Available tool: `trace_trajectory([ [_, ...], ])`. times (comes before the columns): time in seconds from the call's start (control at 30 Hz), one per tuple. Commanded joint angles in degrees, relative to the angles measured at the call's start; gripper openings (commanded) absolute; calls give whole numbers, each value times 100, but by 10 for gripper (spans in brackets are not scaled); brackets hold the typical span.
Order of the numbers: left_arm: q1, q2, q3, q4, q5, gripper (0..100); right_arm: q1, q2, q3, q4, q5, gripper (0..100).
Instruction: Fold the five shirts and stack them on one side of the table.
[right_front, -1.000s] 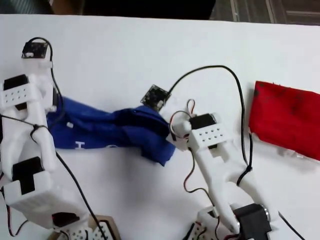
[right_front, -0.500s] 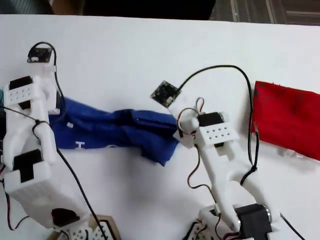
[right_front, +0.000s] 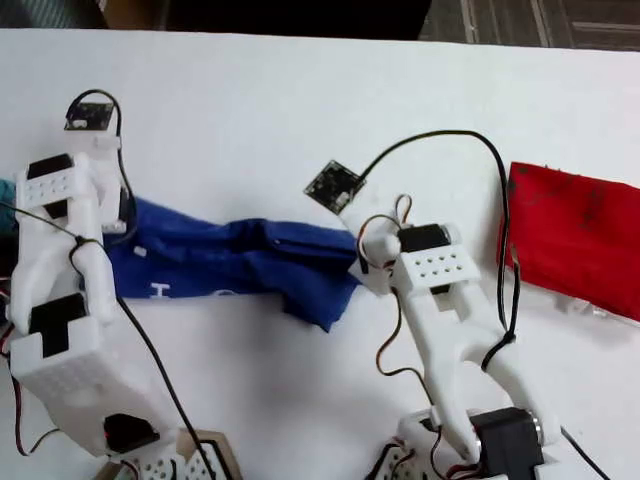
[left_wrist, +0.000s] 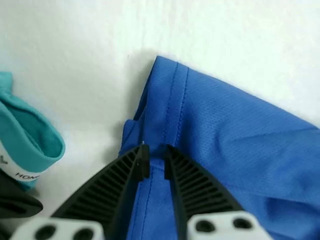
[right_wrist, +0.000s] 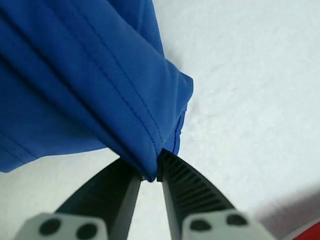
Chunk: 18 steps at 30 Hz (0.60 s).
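**High view.** The blue shirt (right_front: 240, 262) lies bunched into a long, rumpled band across the white bench (right_front: 250, 110). The left arm (right_front: 60, 290) stands at one end of the band and the right arm (right_front: 450, 310) at the other. The wrists cover both grasp points from above. A red shirt (right_front: 575, 238) lies folded into a flat rectangle near the bench's right edge, well apart from the blue one.

**Left wrist view.** The grasp is plain here. The left gripper (left_wrist: 154, 162) has black ribbed jaws, clenched on the blue shirt's hem near a corner of the cloth. The fabric is a fine mesh knit with two parallel rows of stitching along the hem. A teal cloth (left_wrist: 27, 137) with a rolled edge and a white label lies near the blue corner, with bare bench between them.

**Right wrist view.** The right gripper (right_wrist: 150, 172) has its jaws pinched on a gathered fold of the blue shirt, several layers thick. The cloth is smooth, with straight parallel seams running away from the grasp. A sliver of red cloth shows beyond.
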Motion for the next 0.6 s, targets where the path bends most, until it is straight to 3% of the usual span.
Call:
trace_trajectory([
  [0.0,26,-44,-57,264,-44,109,31,13,-264,-22,26,21],
  [0.13,26,-44,-40,475,-18,200,40,13,-255,-22,26,21],
  [0.57,18,-26,-48,-237,-44,202,40,13,-229,-13,26,21],
])
